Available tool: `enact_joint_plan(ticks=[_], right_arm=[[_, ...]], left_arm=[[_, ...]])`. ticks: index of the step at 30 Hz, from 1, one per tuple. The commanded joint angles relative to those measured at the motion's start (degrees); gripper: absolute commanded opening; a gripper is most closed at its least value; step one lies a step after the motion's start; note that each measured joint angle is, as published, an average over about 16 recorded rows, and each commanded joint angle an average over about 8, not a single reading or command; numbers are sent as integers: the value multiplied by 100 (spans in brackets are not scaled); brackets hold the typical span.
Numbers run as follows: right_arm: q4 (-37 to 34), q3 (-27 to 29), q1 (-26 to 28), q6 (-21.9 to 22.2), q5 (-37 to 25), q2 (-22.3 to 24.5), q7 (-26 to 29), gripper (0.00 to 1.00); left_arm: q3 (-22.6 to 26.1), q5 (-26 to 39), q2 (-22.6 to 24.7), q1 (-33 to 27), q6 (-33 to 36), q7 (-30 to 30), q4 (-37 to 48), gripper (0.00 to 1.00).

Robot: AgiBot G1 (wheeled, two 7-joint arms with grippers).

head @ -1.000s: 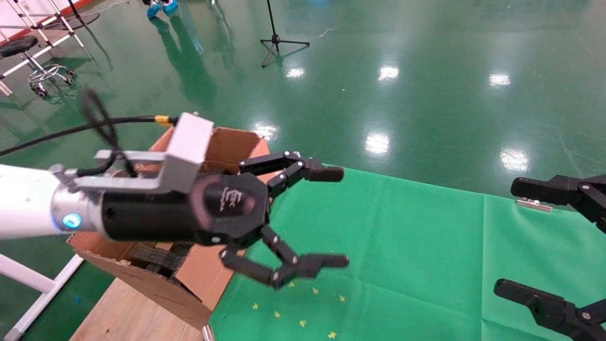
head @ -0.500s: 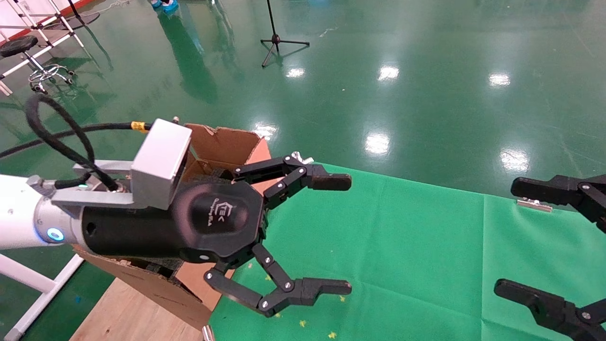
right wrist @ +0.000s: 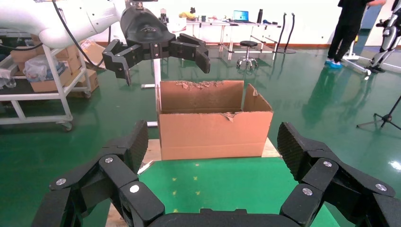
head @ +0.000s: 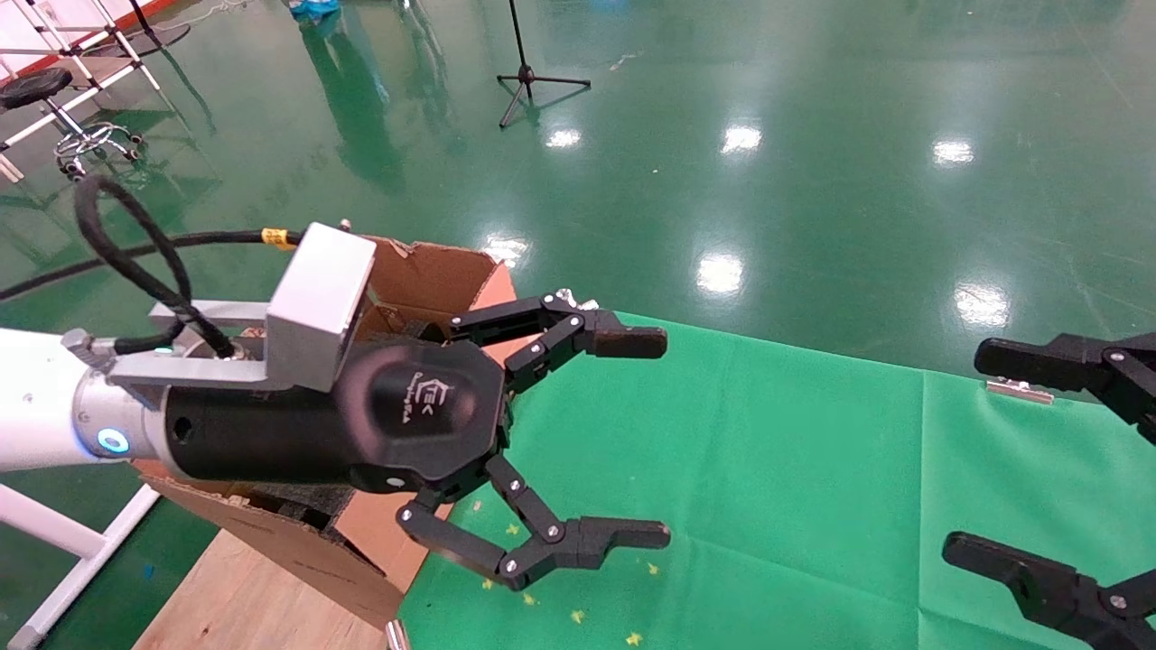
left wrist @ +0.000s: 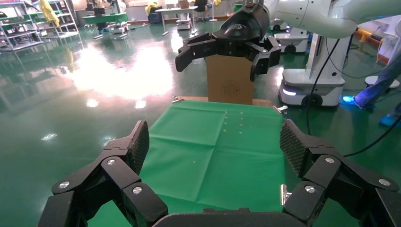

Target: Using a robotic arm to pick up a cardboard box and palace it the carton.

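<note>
Hovering over the near edge of the carton, the left gripper points across the green cloth with its jaws spread wide and nothing between them. Its upper finger hangs just past the carton's corner, its lower finger over the cloth's left part, above a scatter of small yellow stars. The left arm comes in from the left, with the grey camera block on top of the wrist and a black cable looping behind it.

Against the frame half a second ago, the left gripper sits slightly higher and a touch farther right, the camera block with it, and the cable loop has shifted a little; the spread of the jaws looks unchanged. A second ago the wrist was rolled differently and the fingers reached less far down over the cloth.

The carton stands on a wooden board at the cloth's left end, its flaps torn, with black foam showing inside under the gripper body. The cardboard carton can be seen in the head and right wrist views.

The right gripper stays at the right edge over the cloth, jaws wide apart and empty, in the same place as before. From the right wrist view the carton stands upright beyond the cloth with the left gripper above it.
</note>
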Motion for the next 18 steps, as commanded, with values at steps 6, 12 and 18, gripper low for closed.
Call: enact_joint_plan(ticks=[6, 12, 18], right_arm=[[0, 0, 0, 0, 0, 0, 0, 100], [0, 0, 0, 0, 0, 0, 0, 100], [0, 0, 0, 0, 0, 0, 0, 100]], left_arm=[[17, 27, 3, -20, -9, -5, 20, 100], [23, 38, 4, -28, -12, -7, 27, 100], [26, 43, 4, -31, -15, -10, 30, 100]])
